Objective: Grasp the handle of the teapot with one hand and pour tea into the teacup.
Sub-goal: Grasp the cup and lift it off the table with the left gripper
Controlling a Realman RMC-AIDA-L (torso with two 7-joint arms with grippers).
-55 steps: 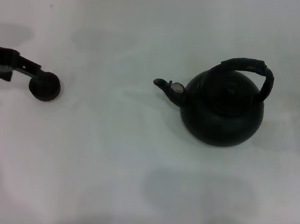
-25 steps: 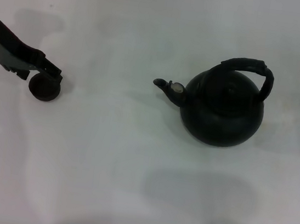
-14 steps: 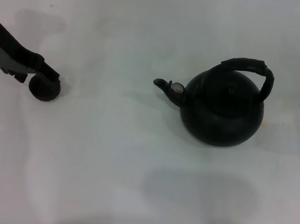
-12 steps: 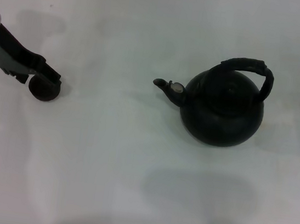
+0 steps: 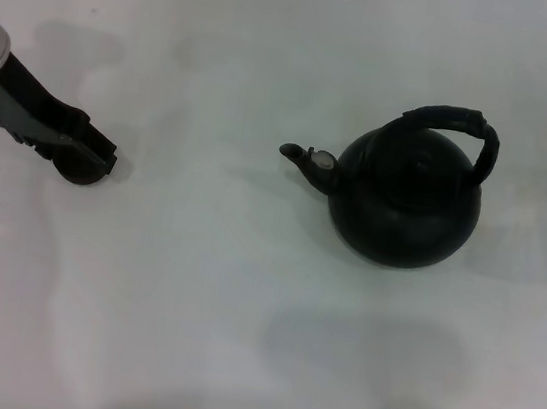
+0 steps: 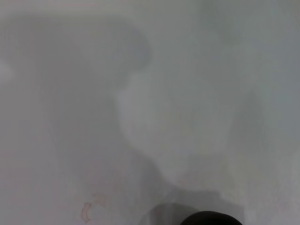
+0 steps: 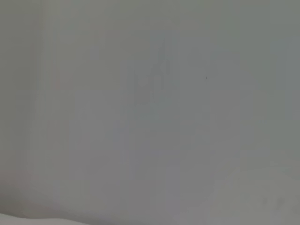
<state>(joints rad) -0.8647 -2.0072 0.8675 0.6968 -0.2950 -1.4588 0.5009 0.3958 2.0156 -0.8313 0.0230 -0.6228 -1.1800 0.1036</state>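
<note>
Here we see the matte black, bulbous teapot [image 5: 404, 208] standing on the white table [image 5: 239, 311], its ribbed arched handle [image 5: 456, 123] free. Far left, our left gripper [image 5: 88, 155] covers most of the tiny teacup [image 5: 74, 173]; perhaps gripping its rim, but we cannot tell.

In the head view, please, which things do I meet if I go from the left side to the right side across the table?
left gripper coming in from the left edge, partly covering the teacup → bare white table → teapot's spout → teapot, with its handle arching over its top.
</note>
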